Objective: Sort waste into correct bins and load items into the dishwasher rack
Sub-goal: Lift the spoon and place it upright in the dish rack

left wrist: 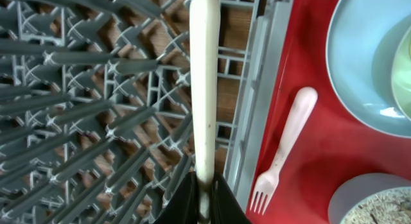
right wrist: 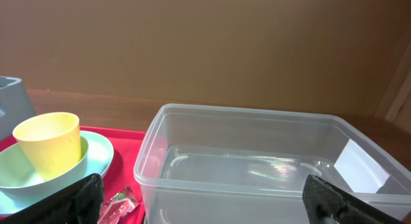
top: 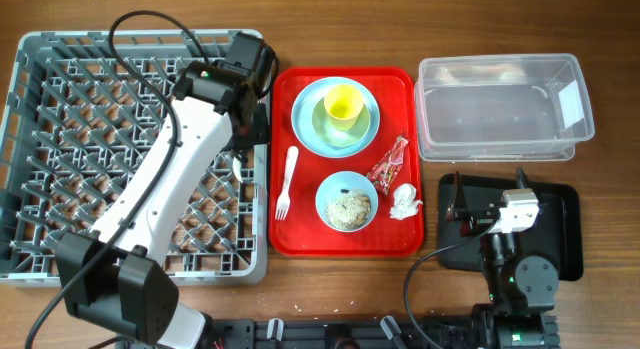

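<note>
My left gripper (top: pixel 245 139) is shut on a white spoon (left wrist: pixel 204 89) and holds it over the right edge of the grey dishwasher rack (top: pixel 60 139). The white fork (top: pixel 287 179) lies on the red tray, also seen in the left wrist view (left wrist: pixel 286 144). The yellow cup (top: pixel 342 104) stands in the pale green bowl (top: pixel 330 131) on the light blue plate (top: pixel 305 129). The small blue bowl (top: pixel 347 201) holds food scraps. The red wrapper (top: pixel 388 165) and white tissue (top: pixel 405 201) lie beside it. My right gripper (top: pixel 455 207) is open and empty over the black tray (top: pixel 565 229), facing the clear tub (right wrist: pixel 257 166).
The red tray (top: pixel 400 84) sits between the rack and the bins. The clear tub (top: pixel 500 104) is at the back right, with the black tray in front of it. The rack's pegs (left wrist: pixel 96 121) stand close under the spoon.
</note>
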{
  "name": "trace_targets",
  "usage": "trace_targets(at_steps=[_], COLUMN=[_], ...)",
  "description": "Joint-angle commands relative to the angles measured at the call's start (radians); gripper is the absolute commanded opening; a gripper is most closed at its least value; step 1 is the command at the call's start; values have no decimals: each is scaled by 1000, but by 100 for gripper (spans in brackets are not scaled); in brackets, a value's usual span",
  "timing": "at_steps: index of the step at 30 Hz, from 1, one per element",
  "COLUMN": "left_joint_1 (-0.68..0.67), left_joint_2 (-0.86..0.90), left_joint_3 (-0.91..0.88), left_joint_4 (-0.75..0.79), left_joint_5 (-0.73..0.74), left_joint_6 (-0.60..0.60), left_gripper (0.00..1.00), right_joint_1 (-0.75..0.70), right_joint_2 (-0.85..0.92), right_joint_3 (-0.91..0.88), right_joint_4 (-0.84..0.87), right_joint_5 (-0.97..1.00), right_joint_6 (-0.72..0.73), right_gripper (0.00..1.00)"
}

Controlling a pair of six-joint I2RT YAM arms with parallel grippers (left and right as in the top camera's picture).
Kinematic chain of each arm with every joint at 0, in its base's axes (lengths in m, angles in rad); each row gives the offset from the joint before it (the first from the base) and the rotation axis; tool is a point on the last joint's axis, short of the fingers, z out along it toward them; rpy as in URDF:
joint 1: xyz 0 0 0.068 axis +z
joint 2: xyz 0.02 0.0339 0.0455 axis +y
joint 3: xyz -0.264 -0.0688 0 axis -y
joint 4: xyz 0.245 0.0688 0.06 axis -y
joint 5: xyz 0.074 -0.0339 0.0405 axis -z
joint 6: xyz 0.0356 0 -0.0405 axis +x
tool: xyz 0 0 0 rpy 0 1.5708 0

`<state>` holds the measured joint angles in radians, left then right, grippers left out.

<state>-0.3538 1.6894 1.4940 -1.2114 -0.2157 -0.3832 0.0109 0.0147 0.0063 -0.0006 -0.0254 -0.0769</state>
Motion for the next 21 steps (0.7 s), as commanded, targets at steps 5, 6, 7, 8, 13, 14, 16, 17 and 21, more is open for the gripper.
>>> trace_targets(at_steps=[5,6,7,8,13,14,16,17,21], left_joint_1=[10,10,10,10,10,10,10,10,10], left_joint_2=[11,11,11,11,11,11,11,11,11], left_joint_3=[-137,-144,-153,-163,-225,-240,-258,-264,-288], left_joint_4=[111,117,127,140,208,224,243,251,282], left_joint_5=[-17,-17,-17,-17,-30,-42,-56,-64,-67], left_joint_6=[39,39,39,39,39,35,36,36,36], left_gripper=[5,5,5,5,5,5,5,5,6], right_joint_1=[4,4,4,4,4,4,4,4,4], right_joint_2=[-5,-5,-5,-5,-5,-5,-5,-5,-5], right_joint_3=[-1,-1,-1,-1,-1,-1,-1,-1,-1], right_joint_4=[3,3,3,3,3,3,3,3,3], right_joint_5=[-13,-13,-13,-12,-12,-12,-13,-13,-13], right_joint_6=[-2,-2,-2,-2,-2,-2,-2,-2,-2], right_gripper=[100,100,100,100,100,100,100,100,100])
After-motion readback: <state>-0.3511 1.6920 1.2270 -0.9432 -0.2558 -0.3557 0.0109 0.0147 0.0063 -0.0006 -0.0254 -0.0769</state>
